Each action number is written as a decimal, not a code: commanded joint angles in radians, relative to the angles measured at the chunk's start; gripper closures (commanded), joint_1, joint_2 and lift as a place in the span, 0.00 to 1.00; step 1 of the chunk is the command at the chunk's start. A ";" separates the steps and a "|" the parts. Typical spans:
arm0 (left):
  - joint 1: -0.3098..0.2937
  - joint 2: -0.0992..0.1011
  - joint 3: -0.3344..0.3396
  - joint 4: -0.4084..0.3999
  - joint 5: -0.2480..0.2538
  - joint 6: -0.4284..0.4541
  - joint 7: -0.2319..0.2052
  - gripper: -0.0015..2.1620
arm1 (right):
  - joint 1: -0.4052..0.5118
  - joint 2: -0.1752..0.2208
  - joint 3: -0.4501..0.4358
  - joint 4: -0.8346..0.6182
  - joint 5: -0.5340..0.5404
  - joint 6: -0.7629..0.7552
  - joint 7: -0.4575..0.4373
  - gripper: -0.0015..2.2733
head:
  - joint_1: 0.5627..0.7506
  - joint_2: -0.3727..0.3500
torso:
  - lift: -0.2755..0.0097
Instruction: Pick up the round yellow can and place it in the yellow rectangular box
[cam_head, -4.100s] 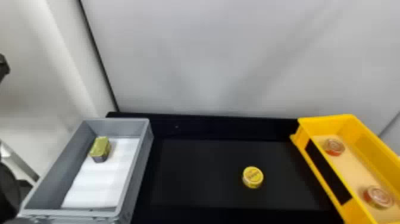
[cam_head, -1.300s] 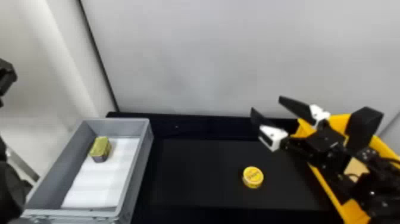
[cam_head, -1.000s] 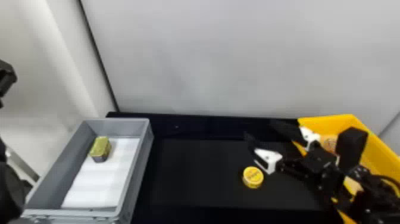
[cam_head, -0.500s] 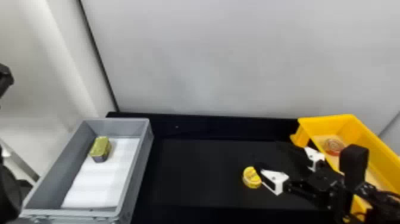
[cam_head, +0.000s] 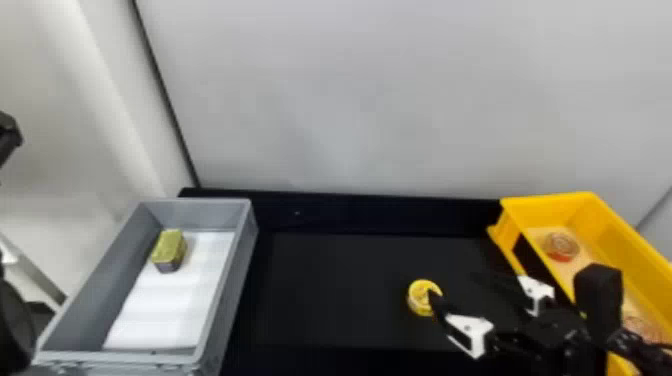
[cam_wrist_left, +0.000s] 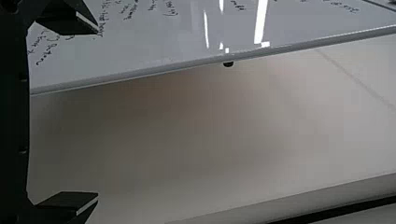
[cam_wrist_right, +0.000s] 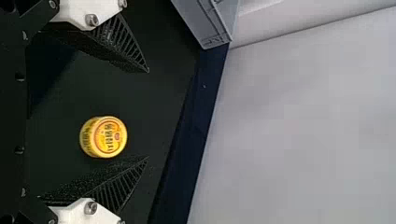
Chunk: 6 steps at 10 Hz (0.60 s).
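Observation:
In the head view my right gripper (cam_head: 457, 289) stands open well above the black table, its nearer fingertip overlapping the right edge of the round yellow can (cam_head: 421, 297). From the right wrist view, the can (cam_wrist_right: 103, 136) lies between the spread fingers of the right gripper (cam_wrist_right: 148, 114), nearer the lower one, and is not gripped. The yellow rectangular box (cam_head: 545, 201) is at the right, partly behind the right arm. Parked at the head view's left edge is my left arm, a dark part of its gripper (cam_head: 7, 135) showing; in its wrist view the left gripper (cam_wrist_left: 98, 113) is open and holds nothing.
A grey bin (cam_head: 245, 240) at the left holds a gold-topped tin (cam_head: 169, 250) on white lining. Inside the yellow box are a round red can (cam_head: 561, 246) and another round can (cam_head: 641, 327) behind the right arm. A pale wall (cam_head: 375, 100) rises behind the table.
The right arm has come in from the right and lowered from above the yellow box's near side toward the can, its fingers now lower and closer. The can has stayed in place.

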 joint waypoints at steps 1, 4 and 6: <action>0.001 -0.003 0.003 0.000 0.000 0.000 -0.002 0.02 | 0.016 0.000 -0.017 -0.022 0.066 0.046 0.033 0.07 | 0.70 0.53 | 0.73; -0.001 -0.003 0.001 0.000 0.000 0.000 -0.002 0.02 | 0.019 0.006 -0.026 0.001 0.150 0.086 0.041 0.07 | 0.70 0.53 | 0.73; 0.001 -0.003 0.001 0.000 0.001 0.000 -0.002 0.02 | 0.011 0.001 -0.028 0.044 0.167 0.084 0.036 0.07 | 0.70 0.53 | 0.73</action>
